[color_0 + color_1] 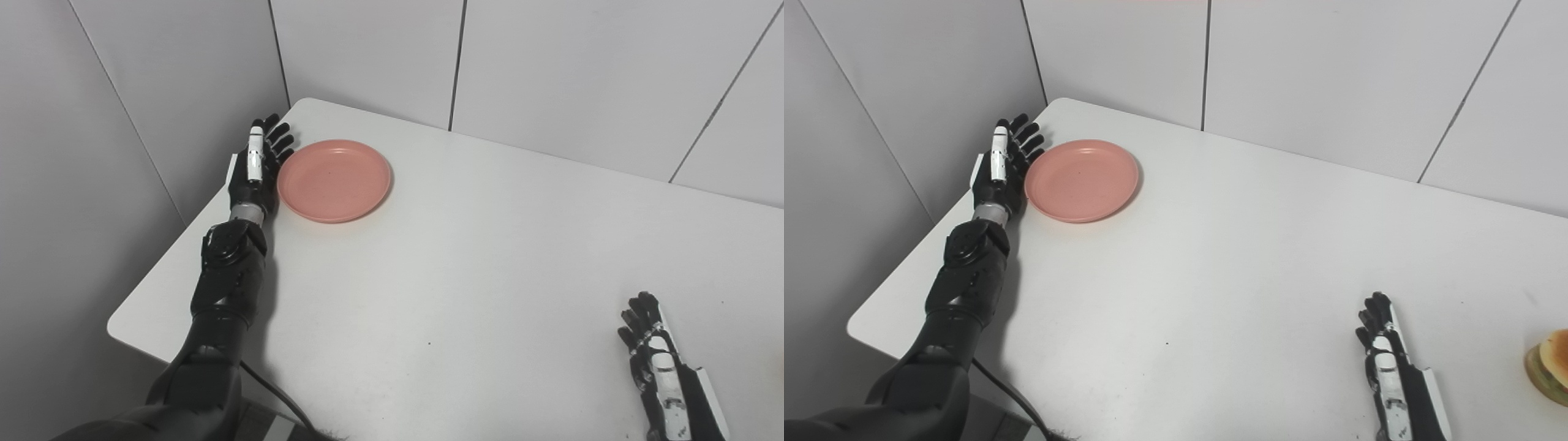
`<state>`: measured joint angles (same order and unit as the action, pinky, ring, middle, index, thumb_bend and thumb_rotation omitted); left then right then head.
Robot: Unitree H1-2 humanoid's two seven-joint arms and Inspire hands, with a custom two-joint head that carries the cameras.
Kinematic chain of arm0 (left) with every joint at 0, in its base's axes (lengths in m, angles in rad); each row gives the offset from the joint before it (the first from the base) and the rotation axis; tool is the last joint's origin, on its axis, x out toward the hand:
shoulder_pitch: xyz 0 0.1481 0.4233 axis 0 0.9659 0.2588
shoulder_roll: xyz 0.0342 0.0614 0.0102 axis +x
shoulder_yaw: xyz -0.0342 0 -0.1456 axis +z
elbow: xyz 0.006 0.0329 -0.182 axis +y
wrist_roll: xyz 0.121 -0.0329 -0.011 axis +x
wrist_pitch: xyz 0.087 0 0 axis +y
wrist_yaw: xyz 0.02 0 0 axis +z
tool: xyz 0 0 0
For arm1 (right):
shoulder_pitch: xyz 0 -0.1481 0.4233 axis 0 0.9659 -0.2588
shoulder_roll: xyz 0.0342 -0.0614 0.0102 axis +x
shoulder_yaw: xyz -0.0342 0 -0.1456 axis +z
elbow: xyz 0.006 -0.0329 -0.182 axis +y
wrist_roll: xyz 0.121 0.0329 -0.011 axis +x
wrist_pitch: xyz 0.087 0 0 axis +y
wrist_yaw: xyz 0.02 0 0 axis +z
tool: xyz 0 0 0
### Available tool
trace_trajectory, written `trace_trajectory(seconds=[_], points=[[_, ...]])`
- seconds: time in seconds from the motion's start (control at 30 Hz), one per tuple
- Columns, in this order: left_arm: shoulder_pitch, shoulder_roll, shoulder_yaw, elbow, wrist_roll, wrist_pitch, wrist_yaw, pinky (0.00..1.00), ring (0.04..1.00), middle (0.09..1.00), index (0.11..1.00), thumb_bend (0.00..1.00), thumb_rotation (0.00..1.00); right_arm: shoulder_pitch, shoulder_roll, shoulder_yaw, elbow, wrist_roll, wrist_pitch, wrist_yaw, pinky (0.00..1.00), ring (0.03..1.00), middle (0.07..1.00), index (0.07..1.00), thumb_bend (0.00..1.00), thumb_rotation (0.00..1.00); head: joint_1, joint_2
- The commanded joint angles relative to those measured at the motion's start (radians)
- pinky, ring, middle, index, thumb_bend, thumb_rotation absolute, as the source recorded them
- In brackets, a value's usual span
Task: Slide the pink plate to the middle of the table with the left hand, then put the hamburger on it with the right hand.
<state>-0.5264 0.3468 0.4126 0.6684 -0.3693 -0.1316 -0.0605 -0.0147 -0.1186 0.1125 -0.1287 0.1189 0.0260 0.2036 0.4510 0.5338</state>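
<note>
Both head cameras look steeply down on the white counter (465,257) from the near edge; they share the pink plate (1082,179); only the right eye view shows the hamburger (1551,365).

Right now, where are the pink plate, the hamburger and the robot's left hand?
pink plate (334,179): left eye view, its flat middle.
hamburger (1552,364): right eye view, its bun at the picture's edge.
left hand (256,168): left eye view, its back.

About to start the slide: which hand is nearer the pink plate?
Left. The left hand sits right beside the pink plate, at its left rim; the right hand rests far off near the table's front right.
</note>
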Motion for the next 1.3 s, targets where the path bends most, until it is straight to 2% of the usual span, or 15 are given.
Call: trace_trajectory(seconds=[0.0, 0.27, 0.4, 0.63, 0.77, 1.27], points=[[0.01, -0.022, -0.015, -0.025, -0.004, 0.026, -0.003, 0.87, 0.866, 0.868, 0.849, 0.39, 1.0, 0.024, -0.008, -0.001, -0.009, -0.003, 0.035, 0.005, 1.0, 1.0, 1.0, 1.0, 0.09, 1.0, -0.002, 0.004], [0.038, -0.079, -0.035, -0.131, -0.013, 0.101, 0.012, 0.85, 0.852, 0.862, 0.85, 0.37, 1.0, 0.025, -0.006, 0.002, -0.011, -0.018, 0.037, 0.001, 1.0, 1.0, 1.0, 1.0, 0.11, 1.0, -0.015, 0.012], [0.048, -0.096, -0.053, -0.151, -0.008, 0.1, -0.01, 0.85, 0.856, 0.865, 0.856, 0.38, 1.0, 0.025, -0.002, 0.003, -0.016, -0.018, 0.046, 0.0, 1.0, 1.0, 1.0, 1.0, 0.12, 1.0, -0.021, 0.016], [0.064, -0.136, -0.084, -0.215, -0.004, 0.146, 0.004, 0.85, 0.849, 0.855, 0.849, 0.39, 1.0, 0.025, 0.003, 0.006, -0.016, -0.02, 0.045, 0.0, 1.0, 1.0, 1.0, 1.0, 0.14, 1.0, -0.045, 0.031], [0.068, -0.151, -0.102, -0.229, 0.001, 0.161, 0.002, 0.84, 0.853, 0.854, 0.848, 0.39, 1.0, 0.026, 0.006, 0.008, -0.02, -0.022, 0.05, -0.002, 1.0, 1.0, 1.0, 1.0, 0.14, 1.0, -0.06, 0.041], [0.07, -0.176, -0.164, -0.229, 0.0, 0.206, -0.035, 0.85, 0.848, 0.854, 0.848, 0.38, 1.0, 0.029, 0.016, 0.017, -0.014, -0.042, 0.035, -0.008, 1.0, 1.0, 1.0, 1.0, 0.23, 1.0, -0.136, 0.086]])
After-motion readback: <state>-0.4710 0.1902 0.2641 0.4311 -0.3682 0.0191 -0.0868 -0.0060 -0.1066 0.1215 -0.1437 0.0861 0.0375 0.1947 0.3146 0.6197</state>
